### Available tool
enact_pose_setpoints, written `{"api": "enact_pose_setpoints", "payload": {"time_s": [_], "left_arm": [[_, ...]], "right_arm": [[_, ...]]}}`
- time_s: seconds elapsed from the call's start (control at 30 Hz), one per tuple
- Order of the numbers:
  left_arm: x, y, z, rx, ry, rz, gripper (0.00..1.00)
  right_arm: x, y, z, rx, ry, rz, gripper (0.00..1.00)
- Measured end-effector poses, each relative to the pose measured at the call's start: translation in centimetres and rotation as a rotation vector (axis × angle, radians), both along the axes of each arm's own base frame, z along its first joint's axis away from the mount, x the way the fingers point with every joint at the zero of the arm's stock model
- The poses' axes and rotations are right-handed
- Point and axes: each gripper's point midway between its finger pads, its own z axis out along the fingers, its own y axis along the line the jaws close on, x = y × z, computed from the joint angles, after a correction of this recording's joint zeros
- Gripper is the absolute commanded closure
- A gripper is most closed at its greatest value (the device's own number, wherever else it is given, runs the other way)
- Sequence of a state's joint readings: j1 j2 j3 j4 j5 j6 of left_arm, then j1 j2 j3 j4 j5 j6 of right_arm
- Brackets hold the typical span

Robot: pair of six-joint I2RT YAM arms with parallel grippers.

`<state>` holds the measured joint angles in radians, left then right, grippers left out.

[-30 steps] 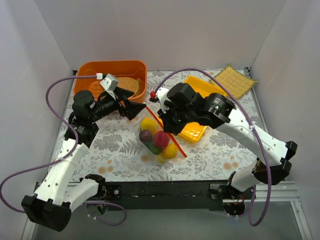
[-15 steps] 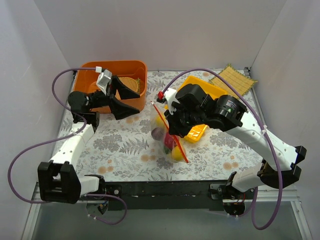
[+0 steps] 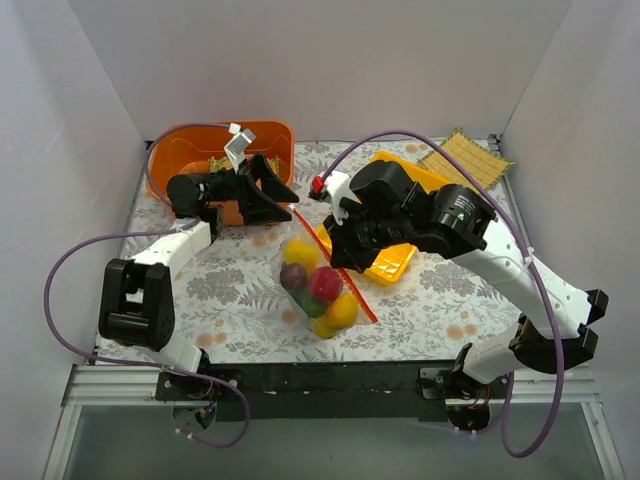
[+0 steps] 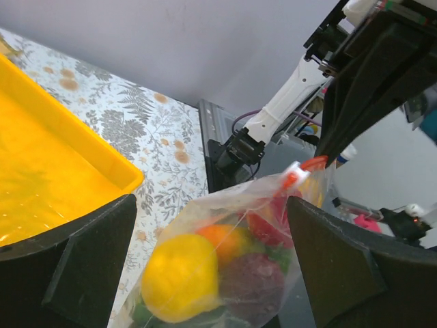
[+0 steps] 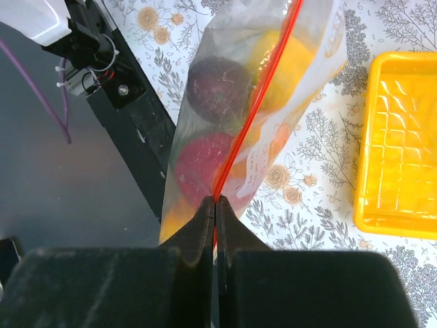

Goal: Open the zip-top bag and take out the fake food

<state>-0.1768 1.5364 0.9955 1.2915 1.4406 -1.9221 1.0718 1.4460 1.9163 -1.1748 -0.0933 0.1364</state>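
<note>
Grey floral tabletop (image 3: 230, 290), pale walls (image 3: 350, 70), right tool (image 5: 215, 205) clamped on zip-top bag (image 5: 225, 102) strip — left tool (image 4: 212, 205) spread apart

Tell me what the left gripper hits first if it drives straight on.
The left gripper would most likely meet the zip-top bag first. The bag sits dead ahead of the open jaws, with a yellow piece of fake food nearest. Depth is unclear.

Stretches the left arm far forward and high over the tabletop, left end effector (image 3: 280, 200) spread wide. Arches the right arm high over the middle, wrist tipped down, right end effector (image 5: 215, 205) pinched closed on the zip-top bag (image 5: 229, 133).
</note>
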Motion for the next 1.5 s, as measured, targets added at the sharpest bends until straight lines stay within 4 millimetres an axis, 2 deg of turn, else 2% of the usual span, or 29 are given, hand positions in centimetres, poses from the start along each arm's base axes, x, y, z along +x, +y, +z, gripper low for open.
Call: {"api": "enact_pose_setpoints", "payload": {"time_s": [0.17, 0.27, 0.33, 0.4, 0.6, 0.73, 0.83, 0.87, 0.97, 1.03, 1.13, 1.17, 1.2, 1.27, 1.37, 1.5], "left_arm": [[0.2, -1.0, -1.0, 0.011, 0.095, -0.033, 0.12], [-0.4, -1.2, -0.4, 0.005, 0.086, -0.042, 0.19], [-1.0, -1.4, 0.0, 0.001, 0.075, -0.052, 0.29], [-1.5, -1.7, 0.3, -0.002, 0.065, -0.064, 0.35], [-3.0, -2.3, -0.5, 0.001, 0.090, -0.092, 0.42], [-3.1, -2.3, -1.0, 0.000, 0.111, -0.087, 0.57], [-3.1, -2.3, -0.6, -0.011, 0.109, -0.079, 0.76], [-3.2, -2.3, -0.5, -0.014, 0.105, -0.076, 0.87], [-3.3, -2.2, -0.2, -0.022, 0.099, -0.071, 1.00], [-3.5, -2.3, -0.4, -0.023, 0.106, -0.071, 1.00], [-3.7, -2.3, -1.1, -0.013, 0.127, -0.077, 1.00], [-3.9, -2.3, -1.4, -0.010, 0.137, -0.079, 1.00], [-4.0, -2.2, -1.8, -0.007, 0.149, -0.079, 1.00], [-4.3, -2.1, -2.4, -0.001, 0.171, -0.077, 1.00], [-5.2, -1.9, -3.1, 0.001, 0.143, -0.071, 1.00], [-6.1, -2.2, -1.8, 0.003, 0.029, -0.017, 1.00]], "right_arm": [[0.2, 0.8, -0.1, -0.004, 0.007, 0.003, 0.99], [0.3, 0.9, -0.2, -0.009, 0.011, 0.000, 0.99], [0.3, 0.9, -0.2, -0.009, 0.011, -0.004, 0.99], [0.4, 0.9, -0.2, -0.011, 0.009, -0.011, 0.99], [0.7, 0.8, -0.2, -0.012, 0.004, -0.027, 0.99], [0.7, 0.8, -0.1, -0.010, 0.002, -0.034, 0.99], [0.9, 0.7, 0.0, -0.011, -0.002, -0.046, 0.99], [0.9, 0.6, -0.1, -0.009, -0.004, -0.053, 0.99], [1.0, 0.0, -0.5, -0.011, -0.012, -0.078, 0.99], [1.2, -0.6, -1.0, -0.022, -0.021, -0.102, 0.99], [1.5, -1.4, -2.1, -0.029, -0.041, -0.138, 0.79], [1.6, -1.6, -2.5, -0.028, -0.046, -0.148, 0.67], [1.7, -1.7, -2.8, -0.026, -0.051, -0.156, 0.63], [1.8, -2.1, -3.4, -0.029, -0.063, -0.167, 0.57], [2.9, -1.6, -2.9, 0.010, -0.123, -0.182, 0.56], [4.7, 0.5, -1.4, 0.090, -0.214, -0.173, 0.55]]}}
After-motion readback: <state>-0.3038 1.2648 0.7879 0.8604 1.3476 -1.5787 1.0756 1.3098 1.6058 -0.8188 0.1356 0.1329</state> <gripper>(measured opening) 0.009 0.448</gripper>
